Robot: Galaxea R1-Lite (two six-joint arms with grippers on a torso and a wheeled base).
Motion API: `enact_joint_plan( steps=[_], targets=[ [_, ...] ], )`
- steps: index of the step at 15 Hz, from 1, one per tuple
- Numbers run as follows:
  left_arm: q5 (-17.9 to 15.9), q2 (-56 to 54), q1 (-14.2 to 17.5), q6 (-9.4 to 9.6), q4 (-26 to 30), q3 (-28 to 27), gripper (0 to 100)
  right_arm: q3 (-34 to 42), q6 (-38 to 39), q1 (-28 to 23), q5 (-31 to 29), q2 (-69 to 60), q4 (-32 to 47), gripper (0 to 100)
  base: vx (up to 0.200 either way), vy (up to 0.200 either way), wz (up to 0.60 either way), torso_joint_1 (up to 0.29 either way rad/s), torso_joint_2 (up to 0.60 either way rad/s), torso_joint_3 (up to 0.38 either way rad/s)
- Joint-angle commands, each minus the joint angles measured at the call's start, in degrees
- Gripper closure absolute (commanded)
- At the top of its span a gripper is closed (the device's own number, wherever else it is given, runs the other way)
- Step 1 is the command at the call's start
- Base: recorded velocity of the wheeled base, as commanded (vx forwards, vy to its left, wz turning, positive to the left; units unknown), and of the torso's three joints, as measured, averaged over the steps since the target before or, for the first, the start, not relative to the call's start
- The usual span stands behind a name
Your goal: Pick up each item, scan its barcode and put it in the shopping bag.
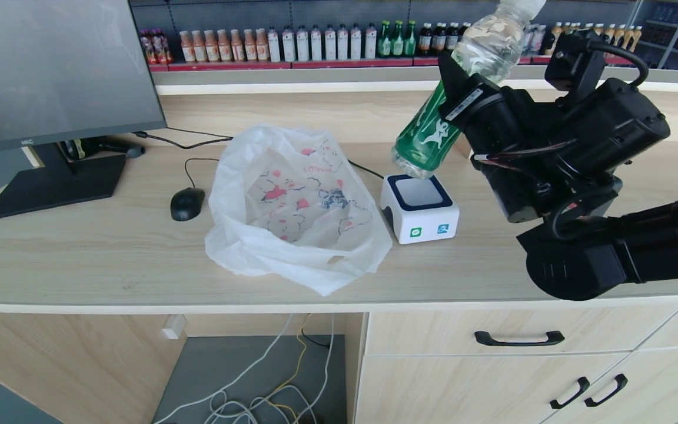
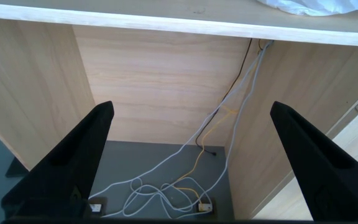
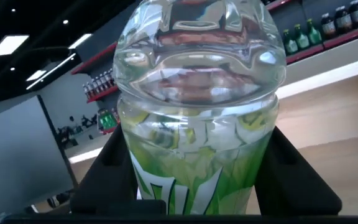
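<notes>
Where the head view looks down on the wooden counter (image 1: pixel 109 253), the right gripper (image 1: pixel 461 94) is clamped around the middle of a clear water bottle (image 1: pixel 433 132) with a green label. The bottle is held aloft and tilted, cap end up and away, and its base hangs over the dark-rimmed top of the small white scanner (image 1: pixel 418 206). I cannot tell if base and scanner touch. Just to the left of the scanner lies the white plastic shopping bag (image 1: pixel 292 206), crumpled, with its mouth open upward. Further left sit a black mouse (image 1: pixel 187 204) and a monitor (image 1: pixel 50 65).

In the left wrist view, the left gripper (image 2: pixel 191 162) hangs in front of the counter edge with its two dark fingers (image 2: pixel 73 168) spread wide and nothing between them. Loose cables (image 2: pixel 166 186) lie on the floor of the recess behind it.

In the right wrist view, the bottle's clear ribbed body and green label sit close up, with a black finger (image 3: pixel 104 174) pressed against each side.
</notes>
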Motion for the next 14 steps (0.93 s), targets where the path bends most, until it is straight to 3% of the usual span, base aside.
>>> enact_joint_plan(
  steps=[1, 4, 7, 12, 14],
  targets=[
    [0.0, -0.02, 0.01, 0.0, 0.0, 0.0, 0, 3.81, -4.05, 2.71, 0.01, -1.71, -2.26, 100, 0.0, 0.0, 0.0, 0.0, 0.0, 0.0],
    [0.0, -0.02, 0.01, 0.09, 0.0, 0.0, 0, 8.38, -13.63, 4.2, 0.27, -2.67, -5.77, 100, 0.0, 0.0, 0.0, 0.0, 0.0, 0.0],
    [0.0, -0.02, 0.01, 0.18, 0.0, 0.0, 0, 8.12, -19.25, 4.11, 4.05, -2.67, -6.48, 100, 0.0, 0.0, 0.0, 0.0, 0.0, 0.0],
    [0.0, -0.02, 0.01, 0.26, 0.0, 0.0, 0, 7.85, -20.39, 4.11, 4.84, -1.71, -5.16, 100, 0.0, 0.0, 0.0, 0.0, 0.0, 0.0],
    [0.0, -0.02, 0.01, 0.26, 0.0, 0.0, 0, 6.54, -20.39, 4.11, 4.93, -1.27, -4.02, 100, 0.0, 0.2, 0.0, 0.005, 0.0, 0.005]
  ],
)
